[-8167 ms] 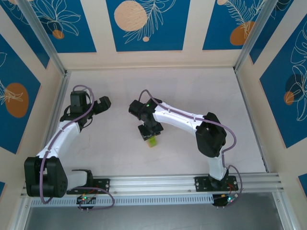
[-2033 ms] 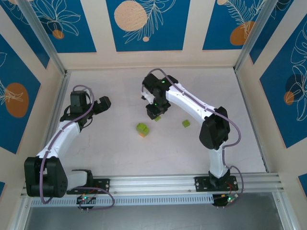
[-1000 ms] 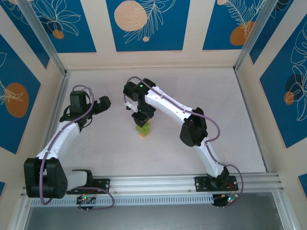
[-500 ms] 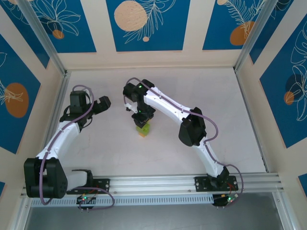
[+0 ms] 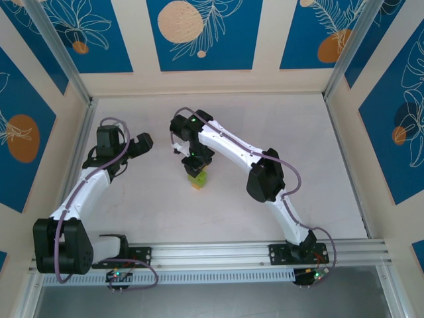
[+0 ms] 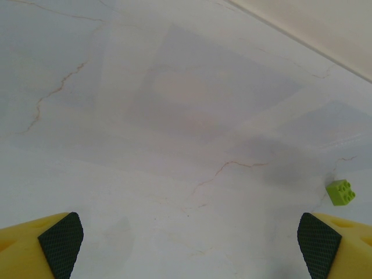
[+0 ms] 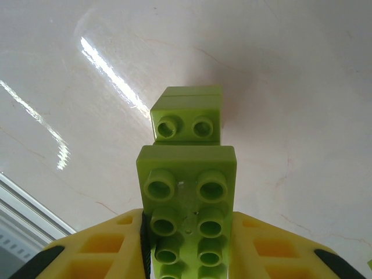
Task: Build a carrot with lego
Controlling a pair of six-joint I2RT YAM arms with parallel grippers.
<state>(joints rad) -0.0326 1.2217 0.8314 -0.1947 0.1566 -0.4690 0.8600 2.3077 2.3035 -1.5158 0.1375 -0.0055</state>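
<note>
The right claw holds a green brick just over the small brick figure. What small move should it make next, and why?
Probably press the lime-green brick straight down. The right claw is shut on it, directly over the carrot in the top view. I cannot tell whether the brick is seated yet, so a gentle push seems safer than releasing.

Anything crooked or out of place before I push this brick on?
Nothing stands out. The green brick in the right gripper sits square over the stack below it. One loose brick lies alone on the table, studs up.
</note>
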